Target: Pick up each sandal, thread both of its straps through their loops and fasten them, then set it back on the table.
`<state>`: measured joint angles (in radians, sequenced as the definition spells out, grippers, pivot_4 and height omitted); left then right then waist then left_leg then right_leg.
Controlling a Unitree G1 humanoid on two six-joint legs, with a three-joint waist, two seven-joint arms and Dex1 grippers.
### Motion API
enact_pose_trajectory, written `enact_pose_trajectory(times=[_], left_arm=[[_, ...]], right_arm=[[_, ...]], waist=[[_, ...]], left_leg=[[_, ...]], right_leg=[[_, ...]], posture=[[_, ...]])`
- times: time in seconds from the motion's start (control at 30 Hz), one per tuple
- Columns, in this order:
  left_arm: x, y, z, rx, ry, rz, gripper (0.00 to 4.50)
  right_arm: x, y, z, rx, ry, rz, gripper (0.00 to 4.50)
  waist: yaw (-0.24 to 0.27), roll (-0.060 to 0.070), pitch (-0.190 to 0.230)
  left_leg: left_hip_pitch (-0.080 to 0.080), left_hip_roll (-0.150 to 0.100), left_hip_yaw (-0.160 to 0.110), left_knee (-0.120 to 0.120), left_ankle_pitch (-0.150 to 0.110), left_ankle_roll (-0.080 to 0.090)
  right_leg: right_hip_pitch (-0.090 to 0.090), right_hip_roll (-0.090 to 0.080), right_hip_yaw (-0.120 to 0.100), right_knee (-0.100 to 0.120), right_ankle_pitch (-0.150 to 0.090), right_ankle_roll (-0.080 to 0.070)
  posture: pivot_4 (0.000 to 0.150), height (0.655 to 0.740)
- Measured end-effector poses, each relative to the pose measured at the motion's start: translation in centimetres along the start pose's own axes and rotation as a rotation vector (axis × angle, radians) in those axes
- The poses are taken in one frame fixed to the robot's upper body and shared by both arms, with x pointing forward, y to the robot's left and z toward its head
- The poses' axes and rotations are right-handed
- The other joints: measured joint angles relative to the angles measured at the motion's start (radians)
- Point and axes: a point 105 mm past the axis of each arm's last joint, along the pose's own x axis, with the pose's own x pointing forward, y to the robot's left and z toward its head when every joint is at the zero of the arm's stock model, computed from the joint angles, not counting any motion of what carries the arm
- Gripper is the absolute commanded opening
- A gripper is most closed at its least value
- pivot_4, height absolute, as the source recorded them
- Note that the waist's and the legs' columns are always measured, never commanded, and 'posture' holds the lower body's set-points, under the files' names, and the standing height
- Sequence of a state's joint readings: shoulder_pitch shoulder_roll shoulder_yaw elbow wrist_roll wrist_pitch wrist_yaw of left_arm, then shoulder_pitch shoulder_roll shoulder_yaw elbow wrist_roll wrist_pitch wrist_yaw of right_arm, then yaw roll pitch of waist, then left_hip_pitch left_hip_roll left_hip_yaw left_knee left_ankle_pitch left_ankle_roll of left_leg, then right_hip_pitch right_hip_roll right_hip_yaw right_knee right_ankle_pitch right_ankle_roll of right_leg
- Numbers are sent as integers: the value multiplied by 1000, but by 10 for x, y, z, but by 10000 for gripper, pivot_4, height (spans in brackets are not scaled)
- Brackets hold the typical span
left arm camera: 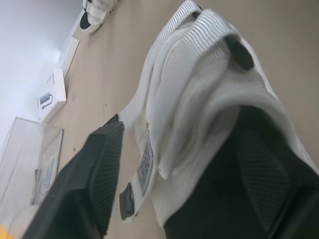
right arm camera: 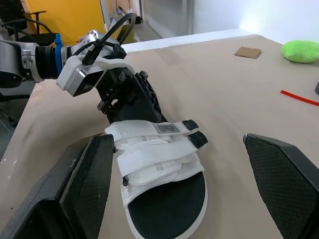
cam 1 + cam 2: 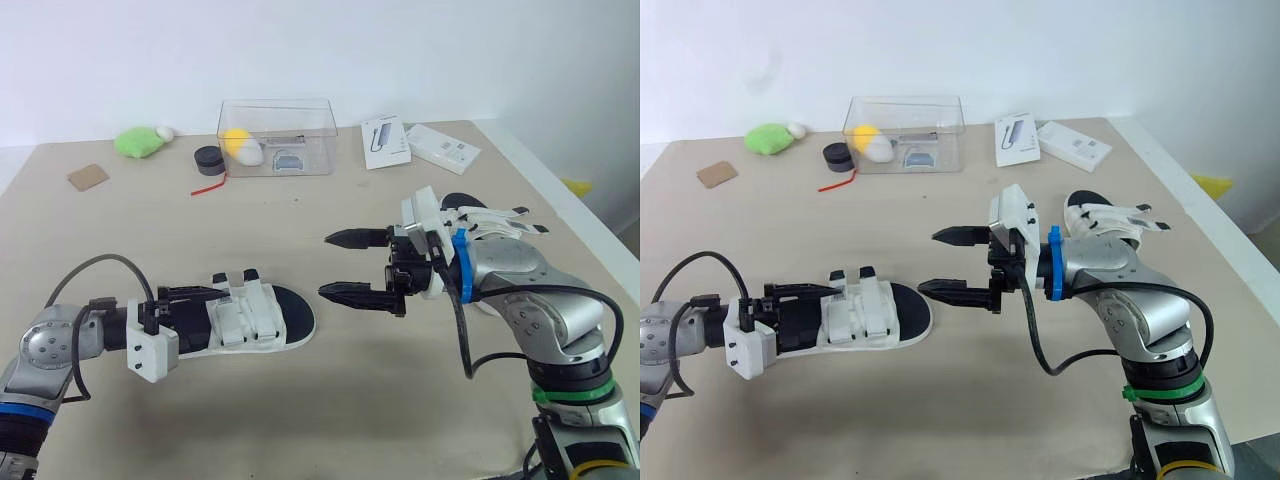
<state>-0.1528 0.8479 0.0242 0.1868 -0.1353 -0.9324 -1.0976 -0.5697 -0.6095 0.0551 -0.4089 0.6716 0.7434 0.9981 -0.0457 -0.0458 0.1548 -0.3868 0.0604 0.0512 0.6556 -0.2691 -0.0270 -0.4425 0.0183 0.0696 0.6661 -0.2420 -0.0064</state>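
Observation:
A black-soled sandal (image 3: 290, 315) with two white straps (image 3: 242, 312) lies flat on the table at the near left, toe pointing right. Its straps lie folded across the foot bed, their black tips (image 2: 192, 132) sticking out on one side. My left gripper (image 3: 180, 305) is closing at the straps from the sandal's heel end, still partly open, one finger beyond the far edge and the other over the foot bed. My right gripper (image 3: 345, 266) hovers open just right of the toe, nothing between its fingers. A second sandal (image 3: 1105, 215) of the same kind rests farther back on the right, partly hidden behind my right arm.
At the back stands a clear plastic box (image 3: 275, 135) with a yellow-white object inside. Near it are a green plush (image 3: 138, 142), a black round item (image 3: 209, 160), a red string (image 3: 210, 185), a cardboard piece (image 3: 88, 177) and two white boxes (image 3: 385, 140). The table's right edge (image 3: 560, 195) runs close to my right arm.

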Motion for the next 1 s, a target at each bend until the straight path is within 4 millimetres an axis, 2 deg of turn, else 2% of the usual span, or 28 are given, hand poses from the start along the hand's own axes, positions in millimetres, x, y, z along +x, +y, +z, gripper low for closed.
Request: enact_pose_trajectory(times=[0.1,0.13,0.17,0.23,0.27,0.43,0.53,0.6,0.67,0.77,0.93,1.0], left_arm=[[0,2,0,-2,3,20,11360],[-1,5,-2,-9,12,39,6544],[-9,21,-12,-34,73,130,1497],[-13,26,-17,-44,102,162,1497],[-26,42,-34,-100,212,279,1497],[-58,78,-60,-139,444,533,1497],[-74,89,-71,-115,610,623,1497],[-93,86,-89,-140,785,660,1497],[-123,74,-109,-225,998,719,1497],[-143,62,-120,-319,1140,782,1497],[-146,48,-127,-390,1220,818,1497],[-144,47,-128,-394,1229,810,8387]], right_arm=[[0,0,1,-3,-1,1,45000],[1,0,2,-8,-2,3,45000],[5,0,9,-39,-15,18,45000],[6,0,10,-46,-21,21,45000],[8,-2,10,-43,-26,18,45000],[16,-7,9,-69,-26,9,45000],[20,-8,4,-63,-23,11,45000],[25,-9,3,-66,-21,15,45000],[28,-10,6,-71,-35,18,45000],[31,-11,12,-79,-51,23,45000],[33,-15,14,-75,-56,22,45000],[33,-16,14,-70,-57,21,45000]], waist=[[0,0,0],[0,0,0],[0,0,0],[0,0,0],[0,0,0],[0,0,0],[0,0,0],[-3,0,0],[-5,0,0],[0,0,0],[14,-1,-1],[16,-1,-1]], left_leg=[[0,0,0,0,0,0],[0,0,0,0,0,0],[0,1,0,1,0,0],[0,1,0,2,0,0],[0,2,0,3,0,0],[-1,3,-1,3,0,0],[-1,3,0,3,0,0],[-1,3,0,3,-1,1],[-1,3,0,3,-1,1],[-2,3,-1,3,-1,1],[-4,2,-1,6,-1,1],[-3,1,-1,6,-1,1]], right_leg=[[0,0,0,0,0,0],[0,0,0,0,0,0],[0,1,0,0,1,0],[0,2,0,0,1,0],[0,4,0,1,2,-1],[0,5,0,1,2,-2],[0,4,0,1,2,-2],[-1,4,1,1,3,-2],[-2,5,0,2,3,-3],[-2,6,-2,2,3,-4],[-1,0,-4,2,5,-3],[-1,-1,-4,2,5,-2]], posture=[[1500,7400],[1500,7400],[1500,7400],[1500,7400],[1500,7400],[1500,7400],[1500,7400],[1500,7400],[1500,7400],[1500,7400],[1500,7400],[1500,7400]])
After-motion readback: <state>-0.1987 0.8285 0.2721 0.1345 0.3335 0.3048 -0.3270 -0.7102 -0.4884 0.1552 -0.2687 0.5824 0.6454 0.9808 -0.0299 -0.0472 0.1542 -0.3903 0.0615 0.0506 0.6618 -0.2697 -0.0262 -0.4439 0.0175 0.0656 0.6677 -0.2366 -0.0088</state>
